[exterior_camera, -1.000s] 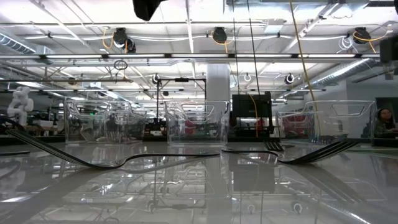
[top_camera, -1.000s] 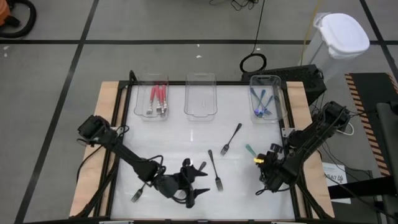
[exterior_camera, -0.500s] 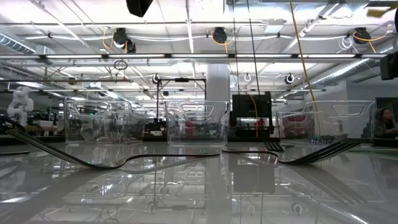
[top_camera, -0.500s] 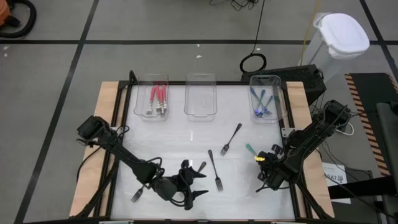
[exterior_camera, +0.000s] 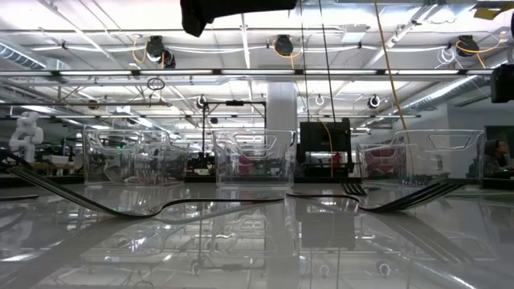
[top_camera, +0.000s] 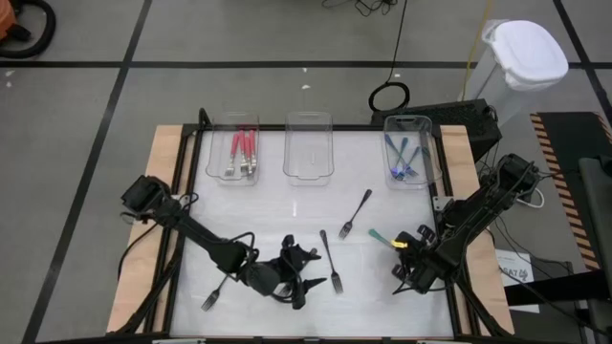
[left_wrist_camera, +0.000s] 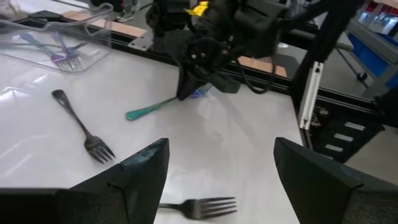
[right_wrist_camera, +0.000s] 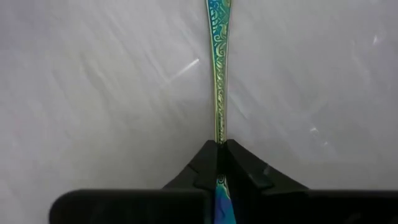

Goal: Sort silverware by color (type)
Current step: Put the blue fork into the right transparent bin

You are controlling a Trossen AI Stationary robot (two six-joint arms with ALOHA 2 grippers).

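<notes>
Overhead, your table (top_camera: 273, 201) reads from left to right as follows. At the far left edge, a clear tray (top_camera: 233, 148) holds the red-handled forks (top_camera: 243, 151). Near the front left corner, one black fork (top_camera: 212, 293) lies loose beside the left arm. Your left gripper (top_camera: 298, 273) hovers high over the front centre of the table; its wrist view shows the two dark fingers (left_wrist_camera: 134, 177) spread wide apart with nothing between them.

Just to its right, a second black fork (top_camera: 331, 261) lies lengthwise, tines toward the front edge. A third black fork (top_camera: 356, 212) lies diagonally a little farther back. Behind them, at the far edge, the middle clear tray (top_camera: 308, 145) stands between the other two.

Farther right, a teal-handled fork (top_camera: 380, 235) juts toward the table centre from your right gripper (top_camera: 402, 245). The right wrist view shows the fingers (right_wrist_camera: 200, 163) pinched together on the patterned handle. The left wrist view shows the free end of this fork touching the surface. At the far right edge, a third clear tray (top_camera: 408, 148) holds the blue forks (top_camera: 400, 158).

The table-level view shows the three trays in a row beyond two of the black forks; you cannot tell the grippers' positions from it.
</notes>
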